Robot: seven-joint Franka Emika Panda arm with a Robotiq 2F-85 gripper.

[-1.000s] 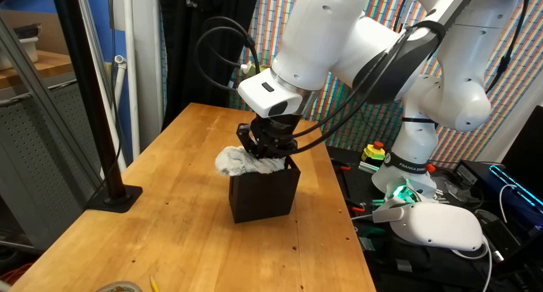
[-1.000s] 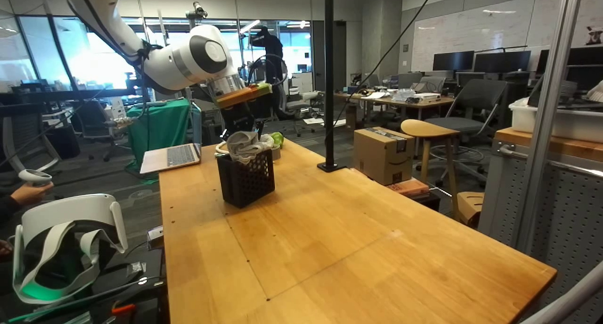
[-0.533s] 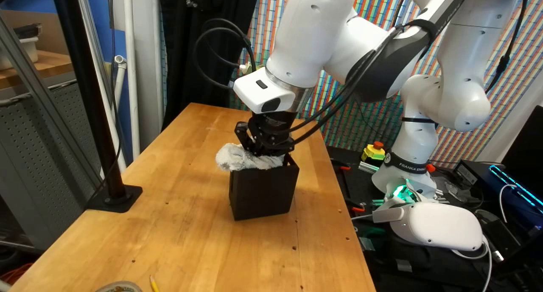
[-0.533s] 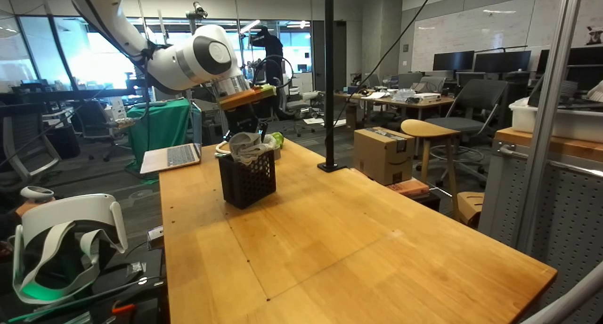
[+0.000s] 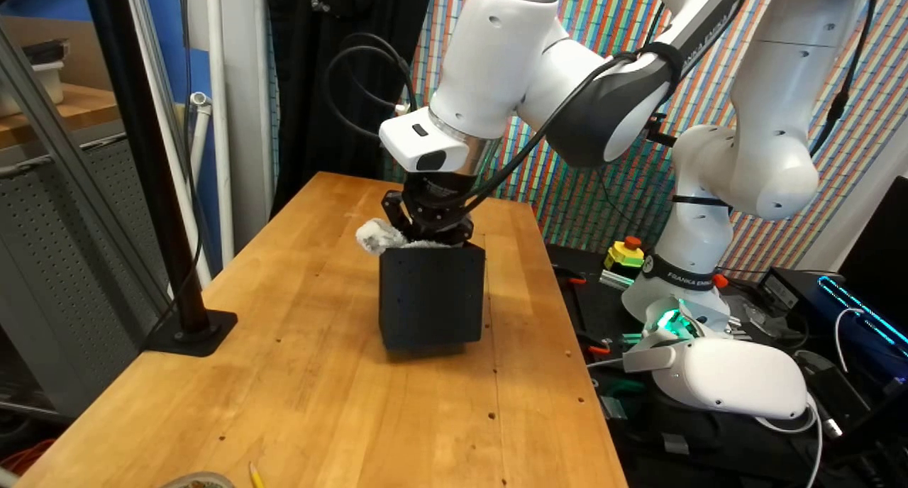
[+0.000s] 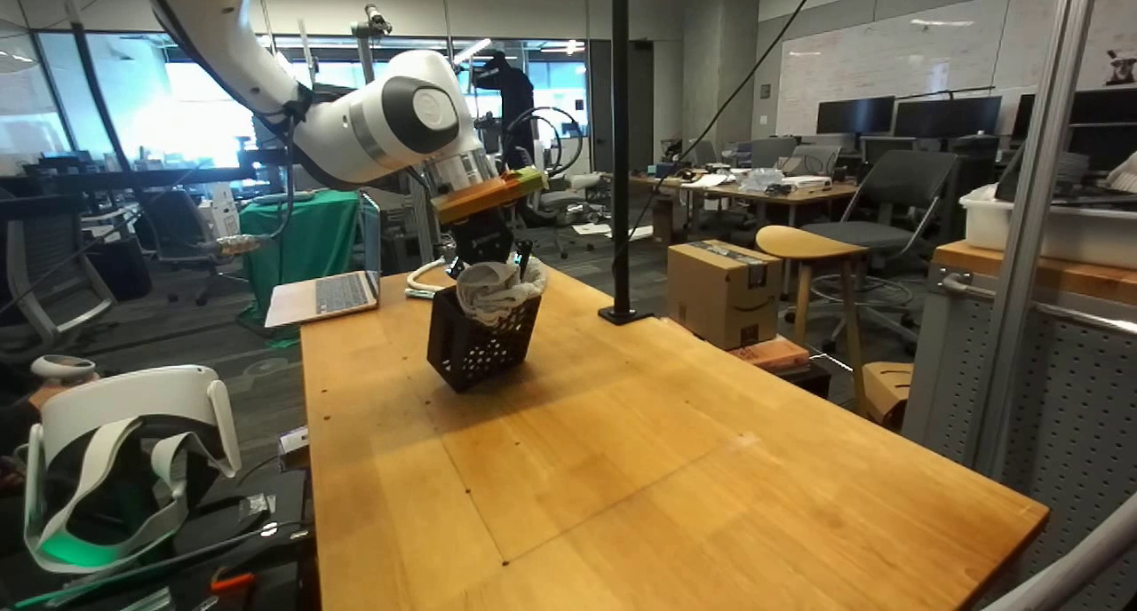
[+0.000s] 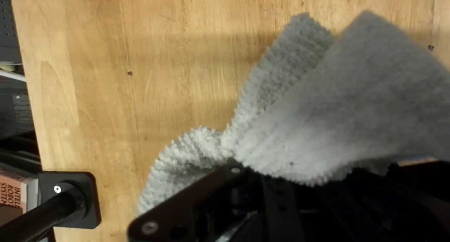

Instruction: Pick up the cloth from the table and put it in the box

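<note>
A wooden table (image 6: pixel 675 469) spreads beneath a tilted black box (image 5: pixel 431 296) with holes in its side. Gray cloth (image 6: pixel 493 298) sits bunched in the box's mouth, partly bulging out. The gripper (image 6: pixel 488 266) points down into the cloth, its ends hidden; whether the jaws hold it, I cannot tell.

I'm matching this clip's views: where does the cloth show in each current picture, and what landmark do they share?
In an exterior view: the cloth is just left of centre, poking over the rim of the black box.
In an exterior view: the cloth is left of centre, at the top of that box.
Wrist view: the cloth spreads from left of centre to the right edge.
Shared by all three: the black pole's base.
</note>
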